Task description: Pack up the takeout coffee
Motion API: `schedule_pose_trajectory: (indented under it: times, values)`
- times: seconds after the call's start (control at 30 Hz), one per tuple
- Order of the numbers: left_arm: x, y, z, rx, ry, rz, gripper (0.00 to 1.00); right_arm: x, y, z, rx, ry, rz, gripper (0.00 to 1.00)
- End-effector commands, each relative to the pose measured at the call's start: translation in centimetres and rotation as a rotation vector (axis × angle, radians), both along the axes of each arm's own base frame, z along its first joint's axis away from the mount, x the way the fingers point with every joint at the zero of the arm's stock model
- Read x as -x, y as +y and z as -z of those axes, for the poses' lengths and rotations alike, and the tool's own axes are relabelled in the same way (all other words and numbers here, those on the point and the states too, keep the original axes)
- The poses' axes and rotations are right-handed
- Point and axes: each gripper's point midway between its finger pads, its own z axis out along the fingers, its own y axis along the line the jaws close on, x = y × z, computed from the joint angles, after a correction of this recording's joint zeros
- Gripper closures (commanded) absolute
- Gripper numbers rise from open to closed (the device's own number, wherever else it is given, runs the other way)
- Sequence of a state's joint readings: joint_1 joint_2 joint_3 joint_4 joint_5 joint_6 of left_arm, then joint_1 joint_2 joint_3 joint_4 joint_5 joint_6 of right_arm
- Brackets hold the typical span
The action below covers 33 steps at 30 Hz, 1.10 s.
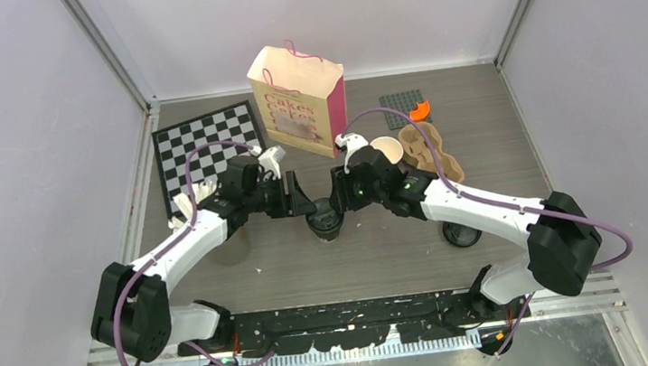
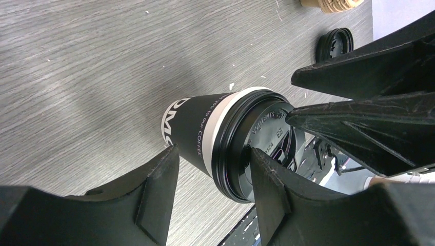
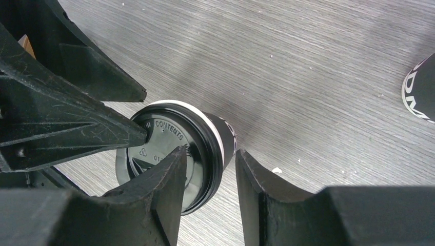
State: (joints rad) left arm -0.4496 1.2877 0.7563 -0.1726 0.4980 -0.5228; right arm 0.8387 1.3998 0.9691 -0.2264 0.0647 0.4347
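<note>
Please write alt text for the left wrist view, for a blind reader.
A lidded coffee cup stands on the table, framed by the open left gripper; a fingertip of the right gripper touches its lid. A loose lid lies beyond.

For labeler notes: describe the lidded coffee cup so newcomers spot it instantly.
From the paper bag at the back, come straight forward: a black cup stands where the left gripper and right gripper meet. It wears a lid; the other cup, beside the brown carrier, is open.

lidded cup (image 1: 324,219): upright, mid-table | open cup (image 1: 385,149): upright, farther back | loose lid (image 1: 460,234): flat, right
</note>
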Motion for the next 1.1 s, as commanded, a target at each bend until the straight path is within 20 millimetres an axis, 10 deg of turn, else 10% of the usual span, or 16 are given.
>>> schedule_pose_trajectory:
  times: [0.0,0.7,1.07]
  values:
    - [-1.2,-0.4,-0.6,-0.002,-0.048,0.008,0.45,-1.0,0.7,-1.6,-0.034,-0.026,-0.025,0.56]
    - [-0.6,-0.6,2.2,-0.036,0.032,0.029,0.55,-0.8,-0.5,4.5,-0.01,0.094,0.047,0.64]
    - [1.5,-2.6,0.1,0.091,0.051,0.059,0.57,0.3,-1.4,4.7,-0.012,0.104,-0.012,0.63]
